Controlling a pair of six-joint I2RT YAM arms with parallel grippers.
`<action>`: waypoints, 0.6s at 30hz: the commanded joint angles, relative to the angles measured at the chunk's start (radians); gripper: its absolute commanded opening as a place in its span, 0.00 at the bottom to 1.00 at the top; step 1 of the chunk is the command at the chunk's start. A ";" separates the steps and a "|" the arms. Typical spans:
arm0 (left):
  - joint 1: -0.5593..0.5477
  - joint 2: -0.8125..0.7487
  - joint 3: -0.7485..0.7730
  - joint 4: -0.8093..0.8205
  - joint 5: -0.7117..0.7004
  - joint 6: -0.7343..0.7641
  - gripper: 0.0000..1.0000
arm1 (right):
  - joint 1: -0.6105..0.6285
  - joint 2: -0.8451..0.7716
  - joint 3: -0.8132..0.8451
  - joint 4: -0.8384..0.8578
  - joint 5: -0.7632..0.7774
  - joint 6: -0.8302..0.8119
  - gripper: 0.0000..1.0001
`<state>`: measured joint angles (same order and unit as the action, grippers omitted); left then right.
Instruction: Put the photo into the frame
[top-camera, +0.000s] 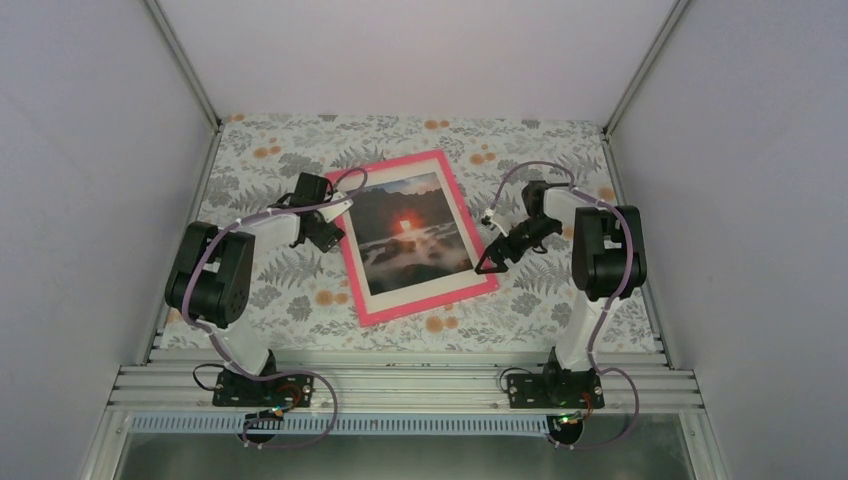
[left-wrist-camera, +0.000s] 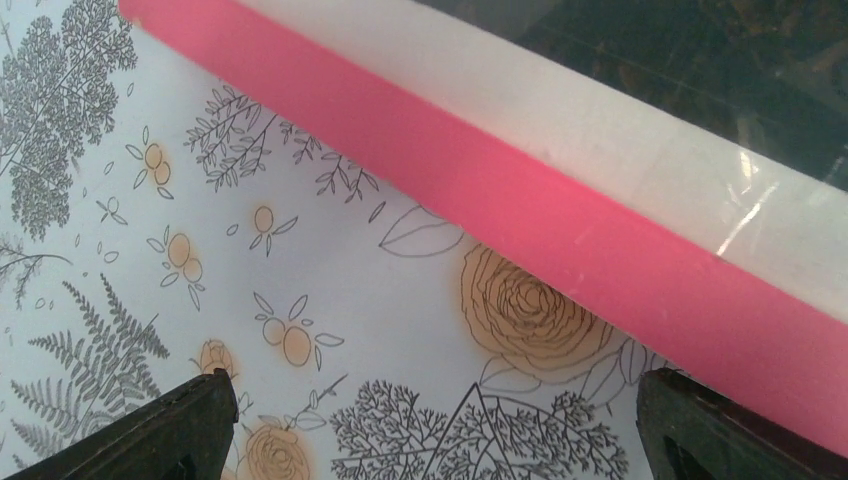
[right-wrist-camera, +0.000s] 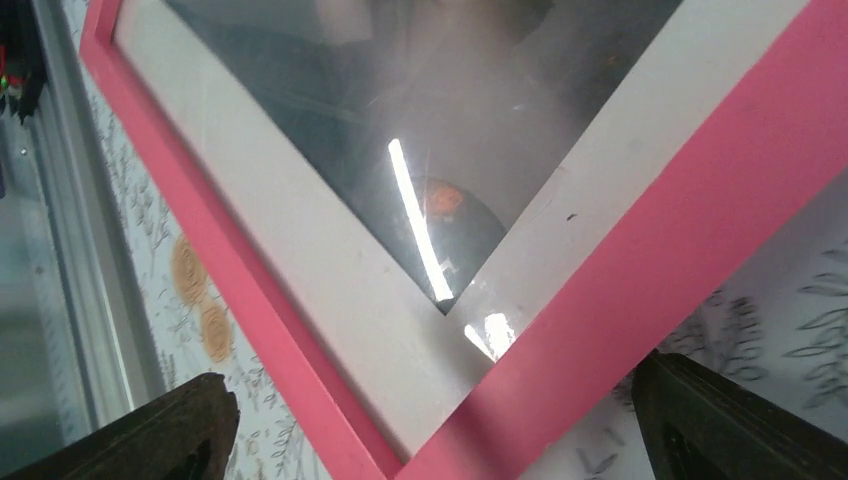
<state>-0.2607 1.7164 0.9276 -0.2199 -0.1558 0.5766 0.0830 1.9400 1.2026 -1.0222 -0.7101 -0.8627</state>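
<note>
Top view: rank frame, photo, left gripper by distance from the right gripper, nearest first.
1. frame: its near-right corner is right beside the right gripper.
2. photo: inside the frame, farther left.
3. left gripper: at the frame's opposite, left border.

Floral-print table (top-camera: 270, 160), the frame (top-camera: 430, 303) flat at its middle — slightly askew

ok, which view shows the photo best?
Top external: the whole photo shows, lying within the frame. Left wrist catches only a dark strip of it; right wrist a glare-streaked corner.
</note>
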 joint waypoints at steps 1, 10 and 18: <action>-0.011 0.038 0.036 -0.013 0.114 -0.040 1.00 | 0.041 0.026 -0.064 -0.103 0.043 -0.023 0.98; -0.011 0.059 0.063 -0.023 0.148 -0.044 1.00 | 0.060 -0.002 -0.114 -0.108 0.044 -0.041 0.98; -0.014 0.079 0.086 -0.027 0.152 -0.039 1.00 | 0.082 -0.014 -0.141 -0.092 0.039 -0.030 0.98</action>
<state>-0.2550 1.7653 0.9878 -0.2405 -0.0940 0.5560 0.1257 1.8961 1.1088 -1.1412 -0.7185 -0.8906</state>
